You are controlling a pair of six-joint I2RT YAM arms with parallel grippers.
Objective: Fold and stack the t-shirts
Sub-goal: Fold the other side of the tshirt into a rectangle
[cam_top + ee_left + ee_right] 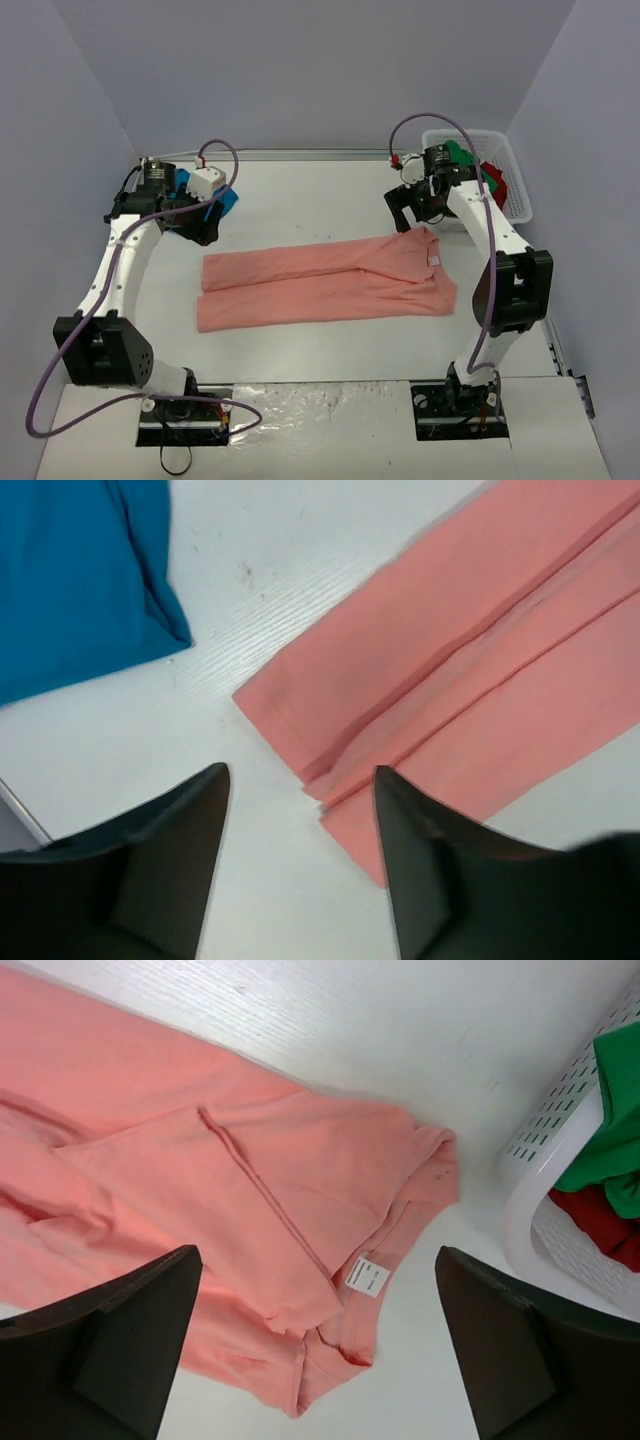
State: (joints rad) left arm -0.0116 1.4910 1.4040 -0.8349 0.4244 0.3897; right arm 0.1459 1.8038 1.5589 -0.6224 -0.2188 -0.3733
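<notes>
1. Salmon-pink t-shirt (325, 280): you have it lying flat across the middle of the tabletop (300, 195), folded lengthwise into a long band. Its hem end is on your left and its collar end on your right.
2. At the collar end a small white label (367, 1276) faces up, and one folded-in edge runs diagonally across the cloth.
3. Your left gripper (300, 772) hangs over the hem end. Its fingers are moderately apart and there is nothing between them. One finger overlaps the hem corner in the wrist view, but it is well clear of the cloth.
4. Your right gripper (317, 1255) is above the collar end with its fingers spread wide, holding nothing.
5. A teal-blue t-shirt (70, 580) lies at the far left of the tabletop, near the hem end but apart from it, with bare surface between them.
6. At the far right a white mesh basket (565, 1100) sits just beyond the collar. Inside it a green t-shirt (620, 1130) lies on top of a red t-shirt (600, 1220).
</notes>
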